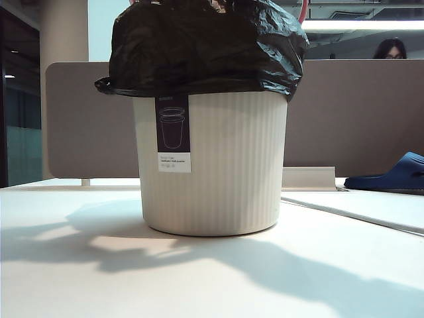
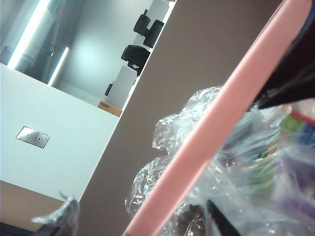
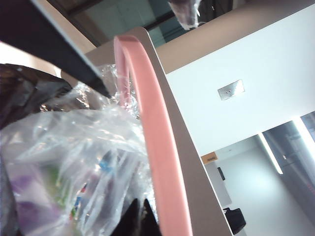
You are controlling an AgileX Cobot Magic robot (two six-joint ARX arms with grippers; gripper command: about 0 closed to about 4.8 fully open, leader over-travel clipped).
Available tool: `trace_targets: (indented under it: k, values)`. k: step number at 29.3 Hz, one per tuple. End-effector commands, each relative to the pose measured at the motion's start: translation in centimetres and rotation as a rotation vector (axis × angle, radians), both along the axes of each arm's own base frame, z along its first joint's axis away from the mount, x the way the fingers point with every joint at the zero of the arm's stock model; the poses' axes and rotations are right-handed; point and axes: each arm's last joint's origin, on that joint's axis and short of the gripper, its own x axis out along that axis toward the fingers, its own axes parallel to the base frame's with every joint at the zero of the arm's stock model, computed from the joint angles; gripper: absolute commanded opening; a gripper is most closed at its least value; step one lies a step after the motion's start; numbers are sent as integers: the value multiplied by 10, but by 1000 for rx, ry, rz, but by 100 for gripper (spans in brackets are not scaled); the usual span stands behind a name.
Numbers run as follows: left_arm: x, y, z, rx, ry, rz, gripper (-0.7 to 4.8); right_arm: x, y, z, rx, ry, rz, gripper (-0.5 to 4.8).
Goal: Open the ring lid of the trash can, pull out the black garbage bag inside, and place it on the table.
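The ring lid (image 3: pixel 152 142) is tilted up off the trash can (image 1: pixel 212 165) mid-table (image 1: pixel 199 285). The black garbage bag (image 1: pixel 205 46) bulges from the rim, not yet out. Above it, the left claw (image 2: pixel 275 98) gapes and the right claw (image 3: pixel 140 221) is closed, empty.

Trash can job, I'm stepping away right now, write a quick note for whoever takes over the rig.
Left gripper: fingers barely in its wrist view; reads as wide open, by the ring lid.
Right gripper: reads as shut, tips at the clear film; I can't tell if it grips anything.
Ring lid: raised, standing above the black garbage bag; only a pink sliver shows in the exterior view.
Bag: still in the trash can, draped over its rim.
Done: lid opened.
Left: pull the bag out and set it on the table.
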Motion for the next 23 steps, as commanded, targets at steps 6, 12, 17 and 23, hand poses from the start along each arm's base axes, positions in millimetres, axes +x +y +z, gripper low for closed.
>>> trace_targets:
  k: [6,12,17,23]
  values:
    - [-4,6,12,-48,-29,64,332,7,1,18,43,-44,-40,-4]
    - [-22,23,29,-162,-48,135,332,15,9,32,61,-59,-49,-4]
    - [-45,49,41,-334,-13,162,331,22,16,41,72,-69,-49,-4]
    - [-76,93,40,-596,158,56,331,28,12,54,107,-84,-69,-4]
